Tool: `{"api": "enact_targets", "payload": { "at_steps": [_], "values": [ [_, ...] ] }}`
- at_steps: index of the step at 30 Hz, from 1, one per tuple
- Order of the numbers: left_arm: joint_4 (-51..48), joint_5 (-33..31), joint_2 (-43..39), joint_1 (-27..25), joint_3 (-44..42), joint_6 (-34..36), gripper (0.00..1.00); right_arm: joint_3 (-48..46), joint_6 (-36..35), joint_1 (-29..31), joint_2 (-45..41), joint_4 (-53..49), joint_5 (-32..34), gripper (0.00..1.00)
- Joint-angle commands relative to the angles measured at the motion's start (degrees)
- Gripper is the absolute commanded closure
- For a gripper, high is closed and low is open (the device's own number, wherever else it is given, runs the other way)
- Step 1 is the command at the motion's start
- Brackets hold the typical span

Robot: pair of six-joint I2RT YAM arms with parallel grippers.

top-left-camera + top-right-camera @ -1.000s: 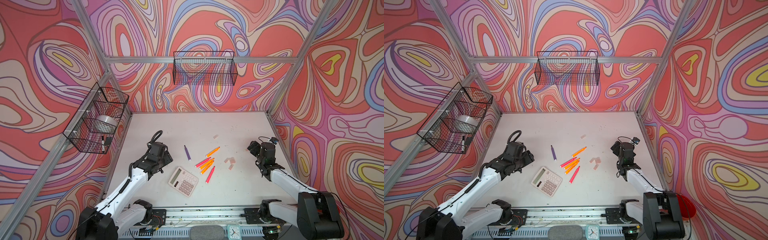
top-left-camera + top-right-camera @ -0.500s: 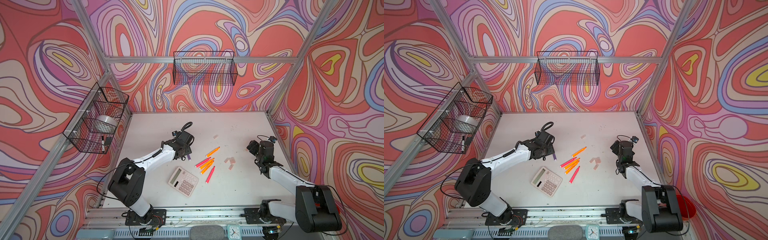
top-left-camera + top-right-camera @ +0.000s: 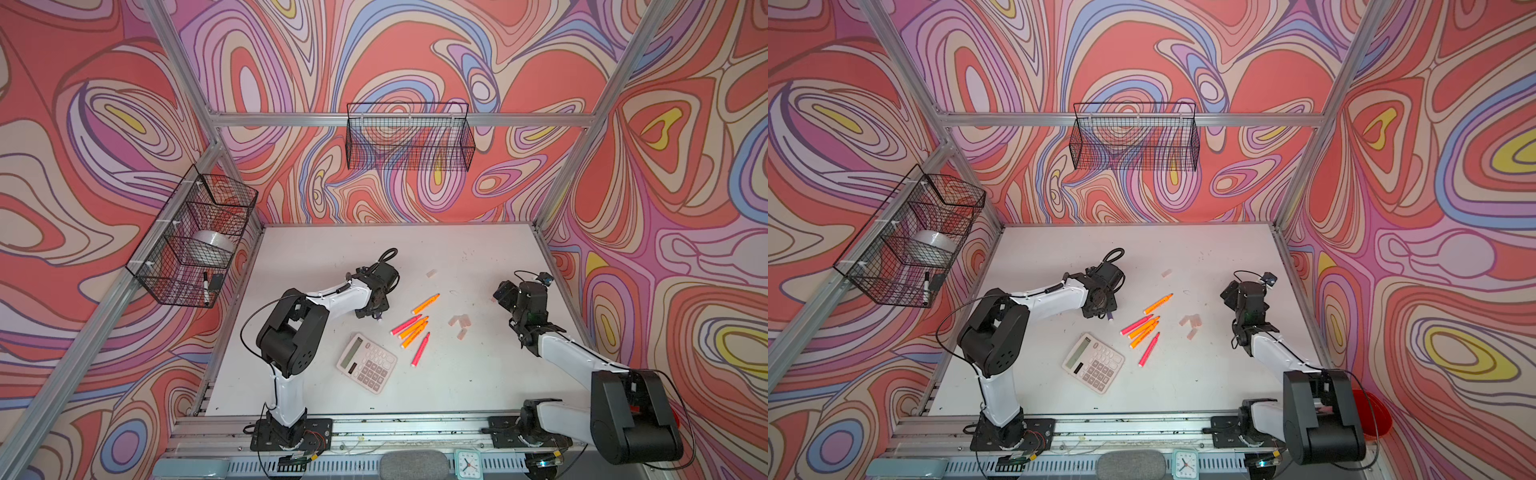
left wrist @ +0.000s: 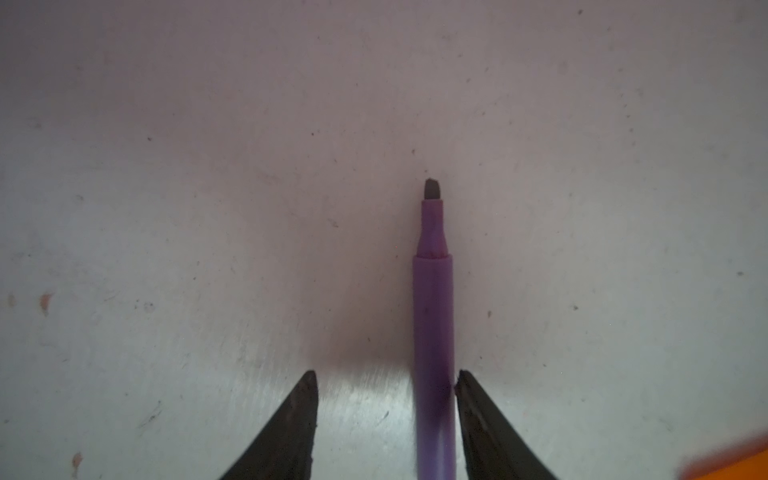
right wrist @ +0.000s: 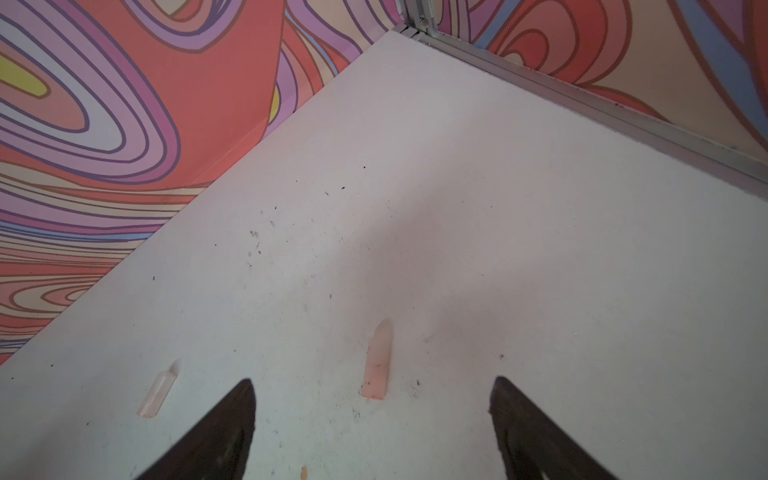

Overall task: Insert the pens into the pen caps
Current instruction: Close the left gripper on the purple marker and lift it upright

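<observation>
A purple pen (image 4: 433, 332) lies on the white table between the fingers of my left gripper (image 4: 386, 372). It touches one finger, with a gap to the other, so the jaws stand open around it. In both top views only the pen's end (image 3: 379, 318) shows under my left gripper (image 3: 374, 309). Several orange and pink pens (image 3: 411, 328) lie in the middle. Pale pen caps (image 3: 459, 322) sit to their right, and another cap (image 3: 431, 273) lies farther back. My right gripper (image 5: 372, 380) hangs open over one pen cap (image 5: 377, 353), with a second cap (image 5: 158, 392) off to one side.
A calculator (image 3: 365, 368) lies near the front, just before the pens. A wire basket (image 3: 409, 137) hangs on the back wall. Another wire basket (image 3: 195, 237) on the left wall holds a tape roll and a black-and-white marker (image 3: 205, 282). A small clock (image 3: 467, 463) stands at the front rail.
My left arm swung from the left side to the purple pen and came down over it, its jaws narrowing. The right gripper has barely moved.
</observation>
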Motion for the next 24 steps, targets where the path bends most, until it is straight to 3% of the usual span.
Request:
{"api": "enact_targets", "payload": {
  "at_steps": [1, 11, 24],
  "values": [
    [-3.64, -1.36, 1.60, -0.74, 1.99, -1.55, 0.47, 1.12, -0.01, 0.37, 0.30, 0.22, -0.36, 0.09],
    [-6.85, -3.22, 2.03, -3.56, 2.65, -4.73, 0.49, 0.90, 0.01, 0.35, 0.04, 0.19, -0.34, 0.09],
    [-5.25, -2.59, 3.80, -3.75, 1.41, -6.16, 0.63, 0.26, -0.01, 0.37, -0.65, 0.59, -0.46, 0.09]
  ]
}}
